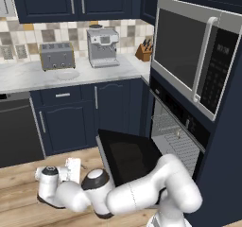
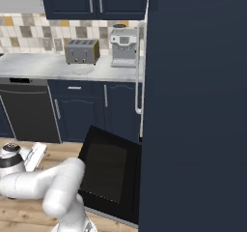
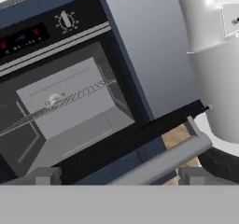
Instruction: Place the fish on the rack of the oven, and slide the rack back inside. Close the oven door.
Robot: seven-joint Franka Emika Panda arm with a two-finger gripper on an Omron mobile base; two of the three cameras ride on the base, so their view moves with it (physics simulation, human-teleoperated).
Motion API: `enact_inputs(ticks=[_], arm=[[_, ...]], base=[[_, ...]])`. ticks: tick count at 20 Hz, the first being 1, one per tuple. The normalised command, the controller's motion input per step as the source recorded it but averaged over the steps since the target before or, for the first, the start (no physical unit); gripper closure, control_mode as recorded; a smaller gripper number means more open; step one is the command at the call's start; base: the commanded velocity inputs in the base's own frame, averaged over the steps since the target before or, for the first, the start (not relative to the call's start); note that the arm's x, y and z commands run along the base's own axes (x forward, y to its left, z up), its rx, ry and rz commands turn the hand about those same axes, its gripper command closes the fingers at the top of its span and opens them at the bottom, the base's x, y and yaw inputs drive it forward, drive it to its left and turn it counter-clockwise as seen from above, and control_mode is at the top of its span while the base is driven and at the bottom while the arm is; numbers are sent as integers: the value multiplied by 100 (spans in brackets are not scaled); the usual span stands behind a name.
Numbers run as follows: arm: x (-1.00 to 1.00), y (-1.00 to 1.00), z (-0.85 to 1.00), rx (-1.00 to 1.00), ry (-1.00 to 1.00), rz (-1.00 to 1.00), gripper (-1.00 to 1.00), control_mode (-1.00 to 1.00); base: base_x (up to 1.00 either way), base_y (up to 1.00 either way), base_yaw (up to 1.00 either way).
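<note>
Hanging low before the oven (image 3: 70, 92), the gripper (image 3: 114, 175) stood with its jaws spread wide, nothing between them. Just beyond its tips lay the silver bar handle (image 3: 163, 160) of the oven door (image 1: 130, 157), which was dropped partly open and tilted. Inside the cavity, the rack (image 3: 60, 104) sat pushed in, and the fish (image 3: 53, 98) rested on its wires toward the middle. Above, the microwave (image 1: 198, 56) was closed. Farther off, a toaster (image 1: 57, 56) and coffee machine (image 1: 102, 46) stood on the surface (image 1: 28, 77)

Small silvery fish (image 3: 52, 99) on wire rack (image 3: 70, 99) inside black oven (image 3: 65, 78), oven door (image 1: 130, 155) dropped open
</note>
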Motion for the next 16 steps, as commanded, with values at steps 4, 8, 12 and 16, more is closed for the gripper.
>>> enact_inputs(ticks=[4,8,12,16], arm=[[29,0,-44,-15,10,-34,-100,-100],[40,13,-73,-24,15,-32,-100,-100],[6,22,-69,-25,4,-15,-100,-100],[0,14,-60,-22,0,-1,-100,-100]], base=[[0,0,0],[0,0,0],[0,0,0],[0,0,0]])
